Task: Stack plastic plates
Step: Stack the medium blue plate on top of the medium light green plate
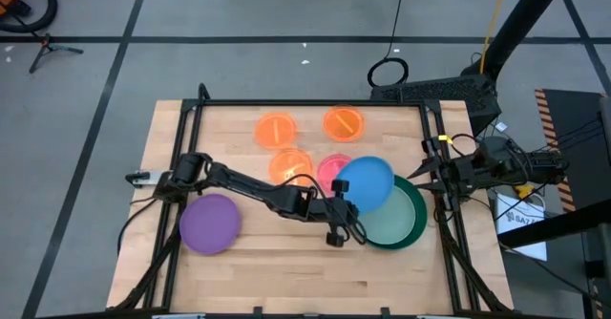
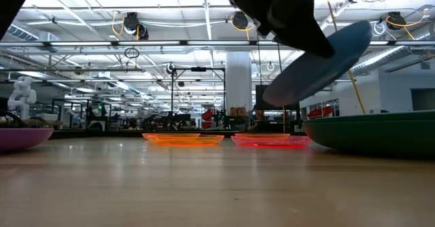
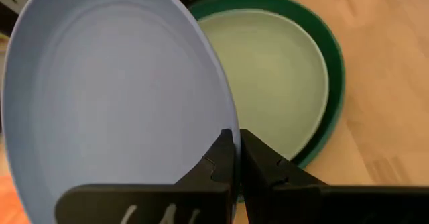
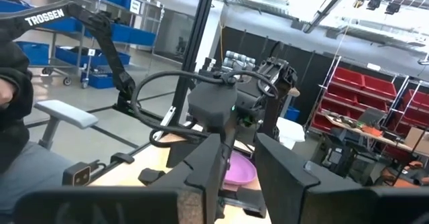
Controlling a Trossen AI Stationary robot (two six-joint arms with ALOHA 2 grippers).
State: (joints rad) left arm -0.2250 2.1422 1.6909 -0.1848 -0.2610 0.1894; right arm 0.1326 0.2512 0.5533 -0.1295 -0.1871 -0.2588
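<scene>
My left gripper (image 1: 344,204) (image 3: 236,142) is shut on a blue plate (image 1: 366,182) (image 3: 114,96) and carries it tilted above the table (image 2: 319,60). The plate hangs partly over a pale mint plate (image 1: 389,225) (image 3: 275,70), which lies inside a dark green plate (image 1: 418,225) (image 3: 335,63) (image 2: 374,132). A purple plate (image 1: 210,222) (image 2: 20,137) rests flat at the table's left. Three orange plates (image 1: 276,129) (image 1: 344,123) (image 1: 289,164) and a pink one (image 1: 330,169) (image 2: 270,140) lie flat farther back. My right gripper (image 1: 423,171) (image 4: 240,160) waits open at the table's right edge. My left gripper pinches the blue plate's rim (image 3: 226,125) between its two fingers, on the plate's near-left edge. The fingers (image 3: 221,158) come from the table's left. The plate is lifted clear and tilted, its free side lower and over the green plate.
The table (image 1: 286,271) shows bare wood along its near side between the purple plate and the green stack. A black frame (image 1: 315,102) runs round the table's edges. The left arm (image 1: 258,190) stretches across the table's middle, just in front of the nearest orange plate.
</scene>
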